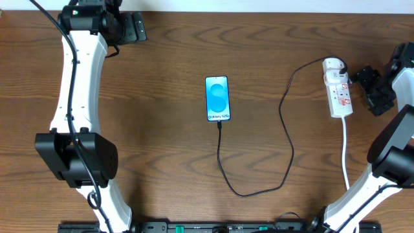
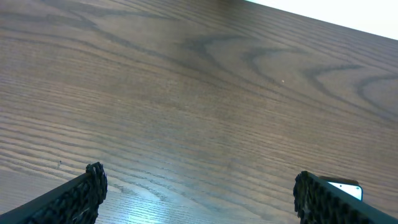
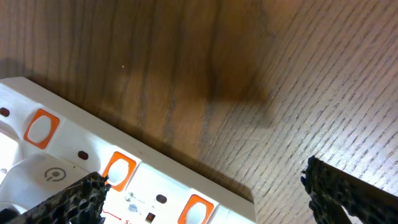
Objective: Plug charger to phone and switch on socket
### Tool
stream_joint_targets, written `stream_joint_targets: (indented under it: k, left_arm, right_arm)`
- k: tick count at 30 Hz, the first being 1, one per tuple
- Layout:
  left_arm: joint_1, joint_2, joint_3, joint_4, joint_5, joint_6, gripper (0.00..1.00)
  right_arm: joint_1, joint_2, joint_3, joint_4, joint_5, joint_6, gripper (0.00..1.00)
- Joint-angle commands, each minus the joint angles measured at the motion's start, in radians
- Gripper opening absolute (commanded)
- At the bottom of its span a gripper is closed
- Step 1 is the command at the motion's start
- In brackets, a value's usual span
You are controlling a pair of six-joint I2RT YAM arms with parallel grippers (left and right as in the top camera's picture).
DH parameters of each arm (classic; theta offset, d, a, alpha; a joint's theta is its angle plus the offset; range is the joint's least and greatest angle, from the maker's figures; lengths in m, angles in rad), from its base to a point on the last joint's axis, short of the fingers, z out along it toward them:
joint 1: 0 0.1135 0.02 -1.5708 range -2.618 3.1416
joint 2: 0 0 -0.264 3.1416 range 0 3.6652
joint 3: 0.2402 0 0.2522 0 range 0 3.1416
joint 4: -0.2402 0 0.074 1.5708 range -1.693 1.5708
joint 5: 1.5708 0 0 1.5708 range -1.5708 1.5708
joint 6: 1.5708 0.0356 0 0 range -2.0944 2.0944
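The charger (image 1: 288,139) lies in a long loop across the wooden surface (image 1: 155,136). Its small tip meets the bottom edge of the phone (image 1: 217,98) at the centre of the overhead frame, and its far end runs up to the white plug at the top of the socket (image 1: 339,90) on the right. From here I can't tell whether the tip is pushed fully home, though it looks joined.

The right claw (image 1: 372,89) hangs just beside the socket with its jaws wide apart and empty. Its own camera looks down on the red-marked switches (image 3: 118,171). The left claw (image 1: 132,29) sits well off in the upper left, also spread and holding nothing.

I'd judge the switching step is in hand. The next move needs one finger brought down onto the rocker that serves the plugged outlet.
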Motion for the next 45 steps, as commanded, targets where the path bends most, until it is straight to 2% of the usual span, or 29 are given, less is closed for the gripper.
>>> stream_joint_targets:
  k: [1, 45]
  left_arm:
    - [0.004, 0.006, -0.005, -0.002, -0.013, -0.013, 0.98]
    - [0.004, 0.006, -0.005, -0.002, -0.013, -0.013, 0.98]
  right_arm:
    - [0.003, 0.008, -0.008, 0.002, 0.01, 0.017, 0.99]
    - [0.026, 0.096, -0.01, 0.024, -0.136, -0.006, 0.99]
